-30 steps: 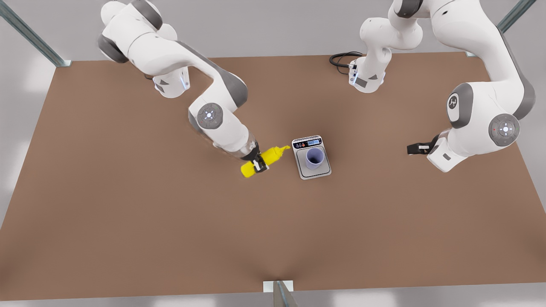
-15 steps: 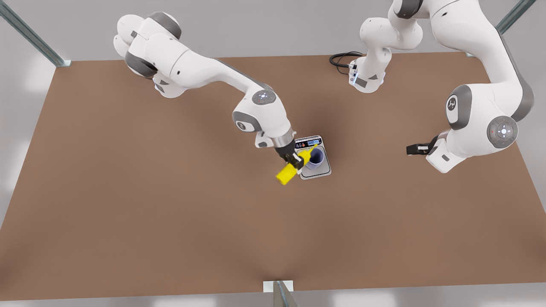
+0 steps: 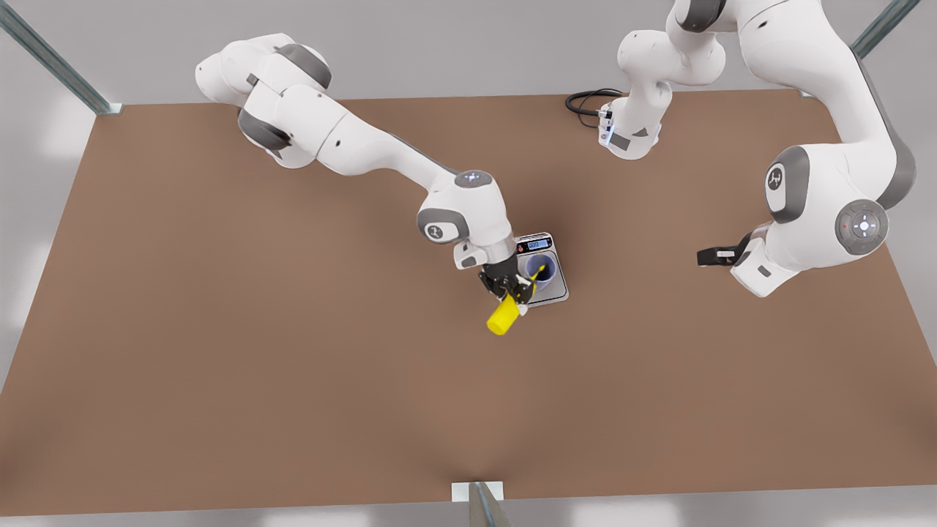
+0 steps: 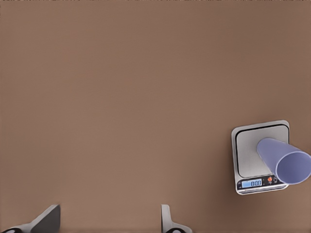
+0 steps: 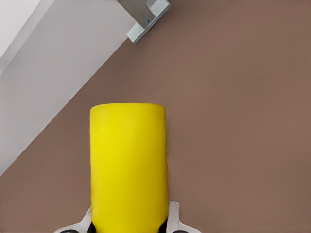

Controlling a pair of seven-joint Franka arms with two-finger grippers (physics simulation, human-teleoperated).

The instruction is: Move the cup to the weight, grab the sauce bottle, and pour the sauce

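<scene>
Right gripper (image 3: pixel 512 294) clamped on bright yellow cylindrical squeeze bottle (image 3: pixel 504 317), tilted, thin nozzle dipping into small lavender-blue tapered tumbler (image 3: pixel 540 269) | tumbler upright on flat silver kitchen scale (image 3: pixel 560 289), mid brown table (image 3: pixel 293 366) | left gripper (image 4: pixel 109 221) parked wide apart, empty, at front view's right, waiting.

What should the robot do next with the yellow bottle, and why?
Probably keep tipping it a little more. The right gripper is shut on the sauce bottle, tilted with its nozzle over the cup standing on the weight. No sauce shows yet. The left gripper waits open, off to the side.
</scene>
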